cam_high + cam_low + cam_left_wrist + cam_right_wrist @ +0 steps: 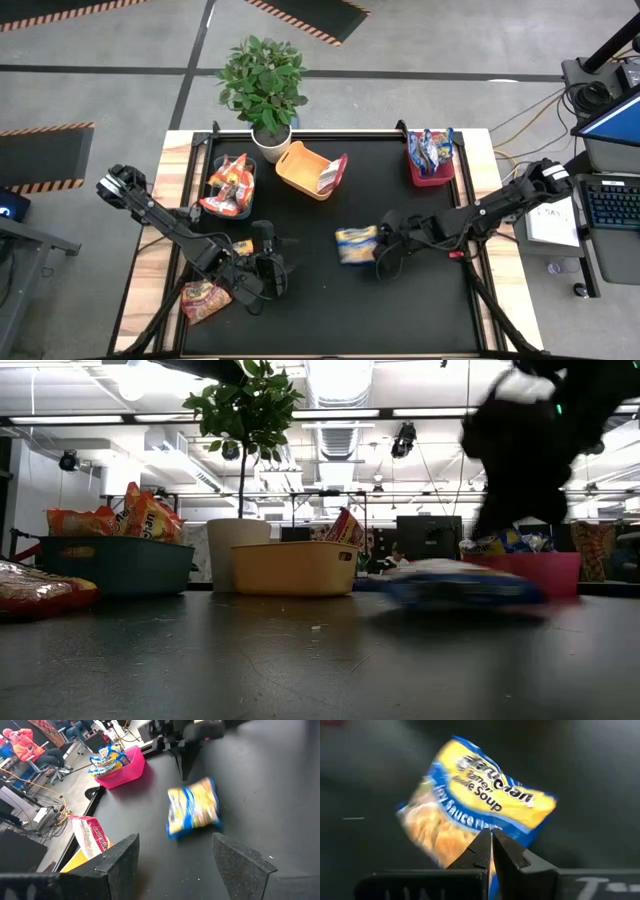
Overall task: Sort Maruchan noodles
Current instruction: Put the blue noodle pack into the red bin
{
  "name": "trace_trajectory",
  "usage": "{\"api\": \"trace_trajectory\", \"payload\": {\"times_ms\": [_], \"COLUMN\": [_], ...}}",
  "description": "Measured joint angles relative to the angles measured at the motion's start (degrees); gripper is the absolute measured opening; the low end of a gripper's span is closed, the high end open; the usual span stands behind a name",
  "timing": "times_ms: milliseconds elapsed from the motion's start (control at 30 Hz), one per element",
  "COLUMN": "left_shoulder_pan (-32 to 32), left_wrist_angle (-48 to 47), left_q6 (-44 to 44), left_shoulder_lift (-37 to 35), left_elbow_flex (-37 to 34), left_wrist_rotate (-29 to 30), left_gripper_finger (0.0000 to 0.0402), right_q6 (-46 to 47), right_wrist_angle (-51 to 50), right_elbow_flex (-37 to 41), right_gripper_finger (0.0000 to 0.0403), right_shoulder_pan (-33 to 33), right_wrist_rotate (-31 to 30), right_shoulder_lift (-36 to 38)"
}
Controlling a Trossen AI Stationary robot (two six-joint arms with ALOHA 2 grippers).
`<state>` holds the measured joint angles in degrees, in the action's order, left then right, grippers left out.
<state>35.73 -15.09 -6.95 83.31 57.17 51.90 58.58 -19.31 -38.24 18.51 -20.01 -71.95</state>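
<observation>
Right jaws (491,845): closed tight on the blue-and-yellow crinkly plastic noodle packet's (470,805) edge; I fear it slips.
Left jaws (175,865): wide open, empty above the black desk (400,300).

Red snack bag at front left; 3 bins (305,170) line the back.

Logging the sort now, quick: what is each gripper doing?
Left gripper: open, holding nothing.
Right gripper: closed, pinching the edge of the blue-and-yellow noodle packet.

Lab: hazard-taped floor (300,20), exposed ceiling ducts (335,400)
</observation>
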Motion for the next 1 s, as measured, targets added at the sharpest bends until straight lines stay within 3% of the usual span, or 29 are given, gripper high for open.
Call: {"api": "trace_trajectory", "payload": {"times_ms": [167, 367, 600, 833, 1000], "left_shoulder_pan": [-0.4, -2.9, -9.0, -11.7, -12.2], "left_wrist_angle": [0.2, 6.5, 14.8, 21.7, 22.6], "left_q6": [-2.0, -2.1, -0.8, -0.2, -1.1], "left_shoulder_lift": [0.0, 1.7, 10.8, 21.1, 22.0], "left_elbow_flex": [-0.1, -1.8, -2.7, -2.9, -2.9], "left_wrist_rotate": [-1.6, -7.0, -22.6, -23.0, -24.2], "left_gripper_finger": [0.0232, 0.0232, 0.0232, 0.0232, 0.0232], "right_q6": [-10.2, -11.7, -11.6, -4.8, -1.5], "right_wrist_angle": [4.5, 4.7, 9.0, 10.7, 11.5], "right_elbow_flex": [-2.5, -2.0, 0.6, 1.6, 1.5], "right_gripper_finger": [0.0009, 0.0009, 0.0009, 0.0012, 0.0053], "right_shoulder_pan": [-0.9, -1.3, -1.3, -1.3, -1.3], "right_wrist_rotate": [0.5, 0.5, 0.5, 1.9, 5.6], "right_shoulder_lift": [2.0, 1.9, -0.2, -1.7, -2.1]}}
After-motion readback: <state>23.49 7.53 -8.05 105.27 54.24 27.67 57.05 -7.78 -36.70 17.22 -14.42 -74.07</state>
